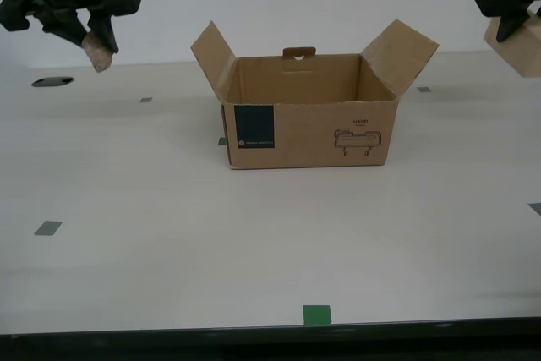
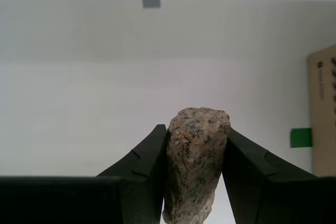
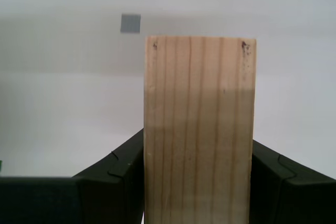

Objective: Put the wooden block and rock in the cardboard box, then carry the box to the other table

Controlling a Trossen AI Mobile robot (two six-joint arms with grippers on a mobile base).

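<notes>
Above the surface [image 1: 254, 243], flanking the cardboard box [image 1: 308, 128], my first pincer [image 3: 199, 182] clamps the wooden block [image 3: 199, 129], my second pincer [image 2: 194, 177] the rock [image 2: 195, 156].

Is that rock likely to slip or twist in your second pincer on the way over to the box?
Possibly. The rock is lumpy and rough, so my second pincer probably bites on few points; it might pivot. Its grainy surface likely resists sliding. It looks dense, so I'd move gently toward the box.
</notes>
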